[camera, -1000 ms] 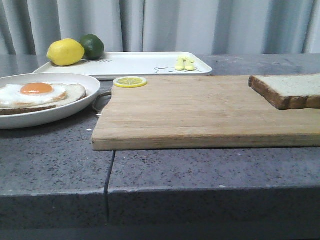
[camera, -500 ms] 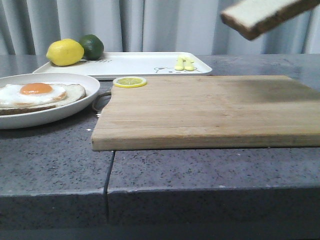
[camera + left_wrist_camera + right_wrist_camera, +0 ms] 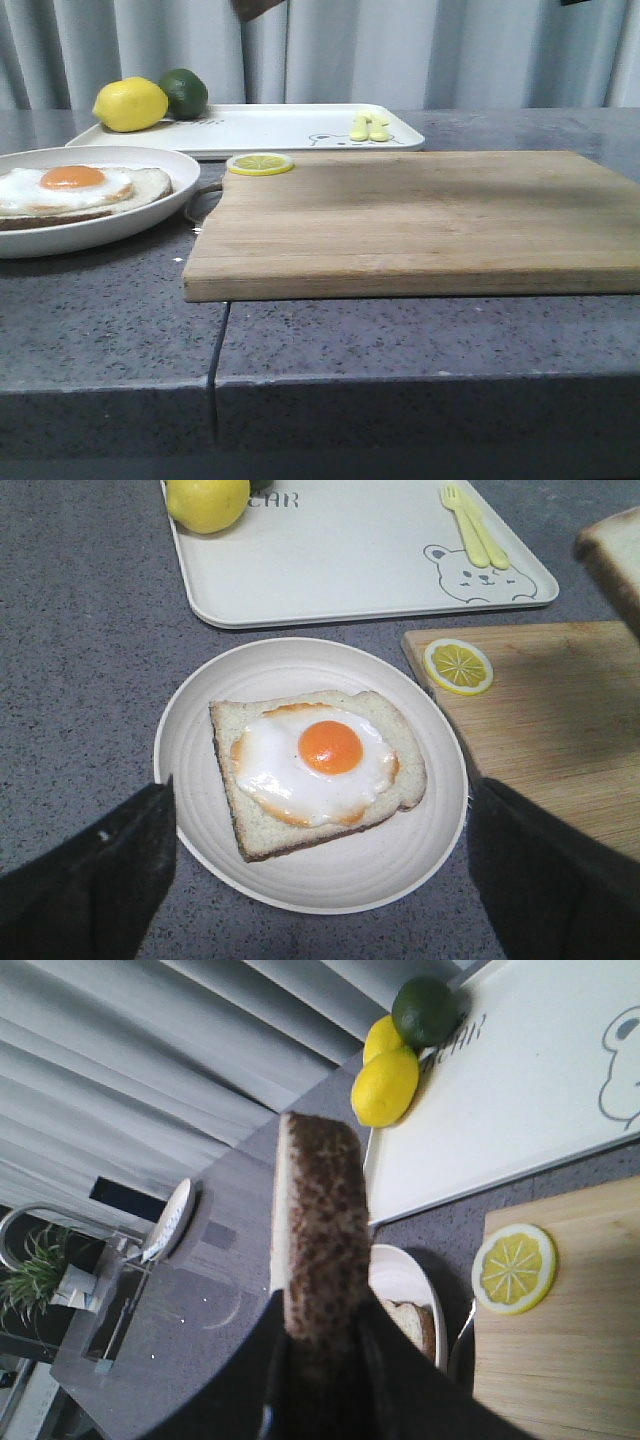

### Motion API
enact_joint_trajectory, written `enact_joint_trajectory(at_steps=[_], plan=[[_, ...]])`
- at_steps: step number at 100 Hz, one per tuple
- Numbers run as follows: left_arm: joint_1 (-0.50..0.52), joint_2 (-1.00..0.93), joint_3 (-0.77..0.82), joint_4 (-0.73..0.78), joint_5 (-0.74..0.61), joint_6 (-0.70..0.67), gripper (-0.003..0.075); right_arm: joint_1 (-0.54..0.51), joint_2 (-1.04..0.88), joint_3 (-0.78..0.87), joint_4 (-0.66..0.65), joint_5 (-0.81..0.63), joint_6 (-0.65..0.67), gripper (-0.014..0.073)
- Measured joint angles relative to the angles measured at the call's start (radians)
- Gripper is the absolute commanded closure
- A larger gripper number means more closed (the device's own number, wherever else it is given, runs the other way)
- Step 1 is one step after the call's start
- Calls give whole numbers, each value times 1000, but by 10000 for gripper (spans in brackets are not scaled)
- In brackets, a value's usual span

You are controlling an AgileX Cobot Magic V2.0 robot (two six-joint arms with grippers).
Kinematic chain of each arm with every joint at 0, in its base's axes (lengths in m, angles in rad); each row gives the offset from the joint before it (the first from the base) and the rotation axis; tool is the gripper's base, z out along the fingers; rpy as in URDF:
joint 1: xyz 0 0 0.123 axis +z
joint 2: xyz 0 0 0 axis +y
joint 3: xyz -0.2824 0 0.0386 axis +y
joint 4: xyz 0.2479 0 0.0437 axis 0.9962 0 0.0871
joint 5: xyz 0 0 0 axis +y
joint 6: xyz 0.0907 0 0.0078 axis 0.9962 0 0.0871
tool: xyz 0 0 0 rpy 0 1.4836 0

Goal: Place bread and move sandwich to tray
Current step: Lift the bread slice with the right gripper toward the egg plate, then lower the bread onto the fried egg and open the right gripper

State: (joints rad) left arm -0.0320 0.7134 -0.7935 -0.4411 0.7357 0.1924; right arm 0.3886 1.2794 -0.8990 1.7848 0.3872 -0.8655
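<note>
My right gripper (image 3: pixel 322 1325) is shut on the bread (image 3: pixel 318 1220), a pale slice held on edge with its dark crust facing the camera, high above the table. Only a brown corner of the bread (image 3: pixel 255 8) shows at the top of the front view, and its edge also shows in the left wrist view (image 3: pixel 615 550). The egg-topped slice (image 3: pixel 320 765) lies in the round white plate (image 3: pixel 200 780), also seen in the front view (image 3: pixel 75 190). My left gripper (image 3: pixel 320 790) hangs open and empty above that plate. The white tray (image 3: pixel 270 128) lies behind it.
A wooden cutting board (image 3: pixel 420 220) fills the middle and right of the table, with a lemon slice (image 3: pixel 260 163) at its back left corner. A lemon (image 3: pixel 130 104) and a lime (image 3: pixel 185 92) sit at the tray's left end, yellow cutlery (image 3: pixel 369 127) at its right.
The bread has left the right end of the cutting board. It has gone up and to the left, and is now almost out of the top of the front view.
</note>
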Motion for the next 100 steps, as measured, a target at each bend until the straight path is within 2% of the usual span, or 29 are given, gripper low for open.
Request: enact_joint_trajectory(at_steps=[17,40,73,100], plan=[[0,0,0,0,0,0,164,131,117,-94,13,-84,-9,701],[0,0,0,0,0,0,164,248,284,-243,21,-136,-10,701],[0,0,0,0,0,0,164,349,488,-365,25,-155,14,701],[0,0,0,0,0,0,164,376,566,-385,29,-167,41,699]])
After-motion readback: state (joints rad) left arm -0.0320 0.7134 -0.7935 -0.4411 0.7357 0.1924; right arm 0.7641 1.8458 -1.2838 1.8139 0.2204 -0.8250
